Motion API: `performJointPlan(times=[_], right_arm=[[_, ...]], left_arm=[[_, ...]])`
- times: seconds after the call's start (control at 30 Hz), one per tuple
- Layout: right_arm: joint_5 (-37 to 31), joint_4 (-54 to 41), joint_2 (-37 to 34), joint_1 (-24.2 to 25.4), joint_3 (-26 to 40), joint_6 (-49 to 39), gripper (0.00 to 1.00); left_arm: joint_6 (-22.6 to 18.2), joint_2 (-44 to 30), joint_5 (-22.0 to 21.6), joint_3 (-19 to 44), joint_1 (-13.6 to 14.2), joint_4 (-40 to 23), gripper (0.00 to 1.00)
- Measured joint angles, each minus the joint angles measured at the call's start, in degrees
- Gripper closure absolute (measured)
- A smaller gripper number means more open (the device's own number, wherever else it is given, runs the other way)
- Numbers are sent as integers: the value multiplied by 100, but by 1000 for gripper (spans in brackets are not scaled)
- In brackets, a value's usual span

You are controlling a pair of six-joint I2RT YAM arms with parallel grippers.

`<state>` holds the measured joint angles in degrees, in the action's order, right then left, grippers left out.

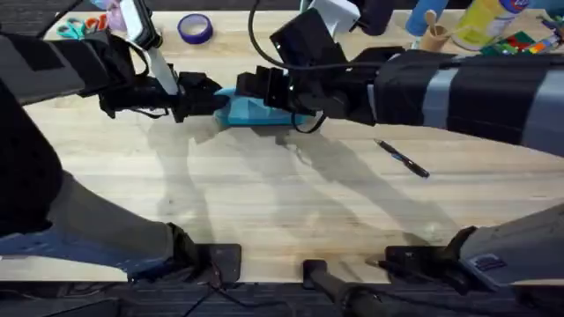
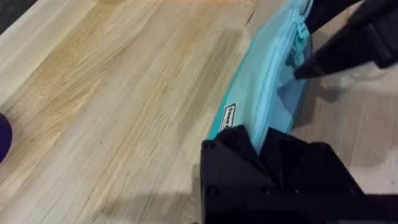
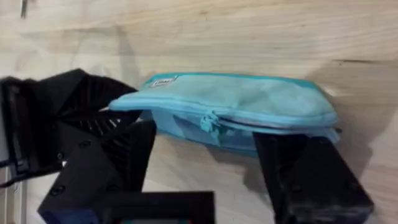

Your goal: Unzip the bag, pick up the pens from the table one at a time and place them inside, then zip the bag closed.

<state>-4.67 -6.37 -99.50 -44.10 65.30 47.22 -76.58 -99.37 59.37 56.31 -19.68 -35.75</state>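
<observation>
Overhead, the left tool clenches the left end of the bag, which lies on the bench toward its far side. The right tool sits over the bag's middle, fingers spread on either side of the zipper pull, gripping nothing. One pen lies well apart to the right. If the fingers miss the small pull, the fabric may bunch. Other pens and the zipper's far end are hidden.
</observation>
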Motion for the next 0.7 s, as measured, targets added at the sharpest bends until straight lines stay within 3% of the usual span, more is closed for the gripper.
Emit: performJointPlan(times=[0.37, 0.57, 0.7], right_arm=[[-308, 98, -31, 2, 0, 60, 572], [-321, 103, -91, 2, 0, 85, 948], [-326, 105, -91, -4, 0, 79, 968]], left_arm=[[0, 0, 0, 0, -7, 2, 958], [0, 0, 0, 0, -7, 0, 959], [0, 0, 0, 0, -7, 0, 959]])
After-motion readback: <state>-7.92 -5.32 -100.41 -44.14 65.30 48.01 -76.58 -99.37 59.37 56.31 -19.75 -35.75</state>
